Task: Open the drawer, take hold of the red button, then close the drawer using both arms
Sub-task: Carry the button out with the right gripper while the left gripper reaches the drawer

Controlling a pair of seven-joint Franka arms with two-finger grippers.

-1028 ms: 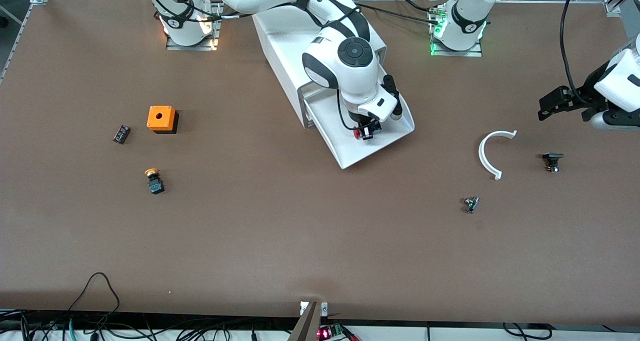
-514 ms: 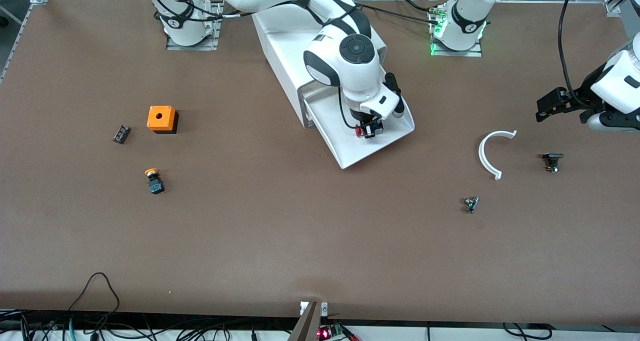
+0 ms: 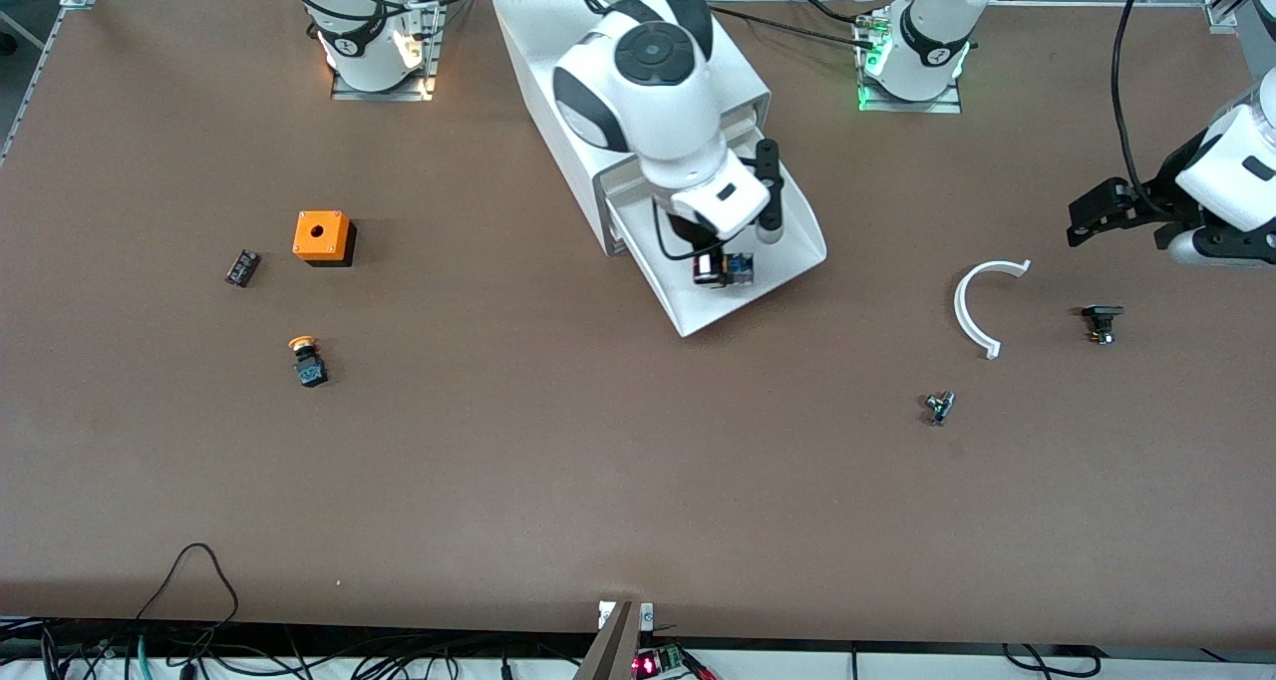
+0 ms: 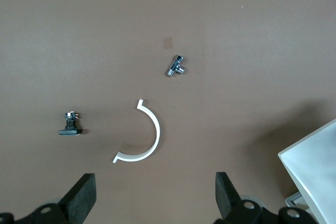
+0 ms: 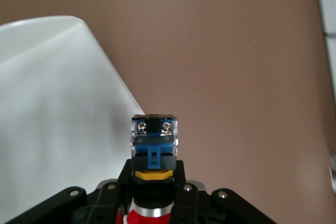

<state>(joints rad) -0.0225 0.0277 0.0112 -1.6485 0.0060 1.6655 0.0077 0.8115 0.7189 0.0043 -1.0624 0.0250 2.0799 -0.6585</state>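
On the brown desk [image 3: 558,461], the right pincer [image 3: 720,266] clamps the small red-capped, blue-bodied plastic button [image 5: 153,140] over the open white drawer [image 3: 788,261]; light, rigid, best gripped mid-body. Left pincer [image 4: 152,200] waits wide.

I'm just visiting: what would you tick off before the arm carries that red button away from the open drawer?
1. Right gripper shut on the button: ok.
2. Button lifted off the drawer floor: ok; it hangs over the tray.
3. Drawer pulled out of the cabinet: ok; not yet closed.
4. Left gripper open and waiting over the table by the white curved piece, apart from the drawer: ok.
5. Table in front of the drawer free of the orange box and the orange-capped button: ok; both lie toward the right arm's end.
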